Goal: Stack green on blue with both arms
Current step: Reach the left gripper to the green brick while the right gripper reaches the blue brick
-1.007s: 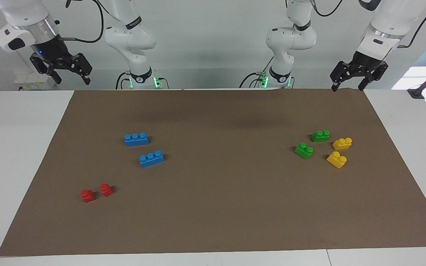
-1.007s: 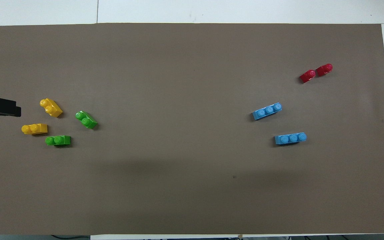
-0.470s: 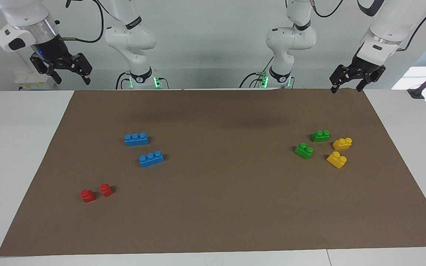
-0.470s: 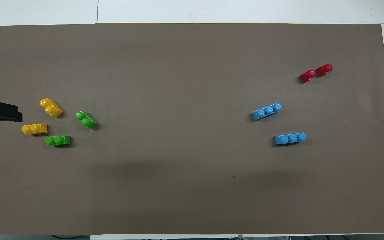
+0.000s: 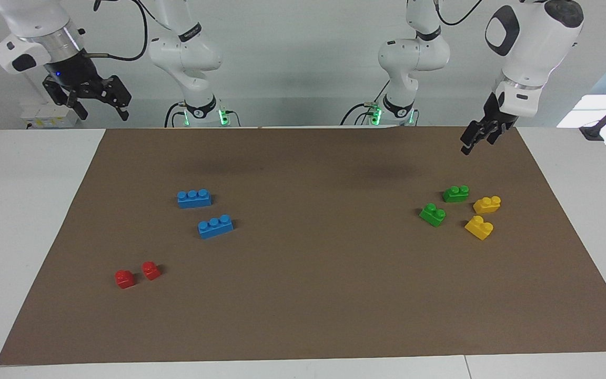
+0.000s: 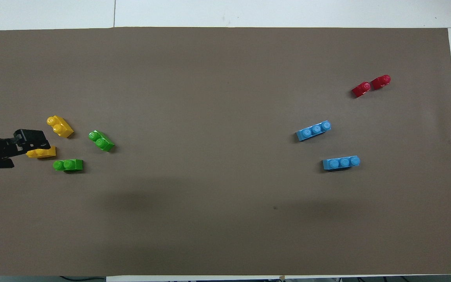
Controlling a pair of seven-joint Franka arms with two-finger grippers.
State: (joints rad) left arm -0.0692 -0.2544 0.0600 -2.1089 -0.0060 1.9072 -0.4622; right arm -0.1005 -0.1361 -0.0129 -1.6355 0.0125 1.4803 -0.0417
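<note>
Green bricks (image 5: 444, 204) near mat edge (image 5: 545, 173), blue bricks (image 5: 204, 212) mid-mat

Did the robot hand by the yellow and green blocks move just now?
Yes. The left end effector has swung in over the brown mat, toward the green blocks; a second ago it hung at the mat's edge.

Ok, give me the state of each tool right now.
Left tool: open, holding nothing, up in the air over the mat's edge by the green bricks.
Right tool: open, holding nothing, waiting.
</note>
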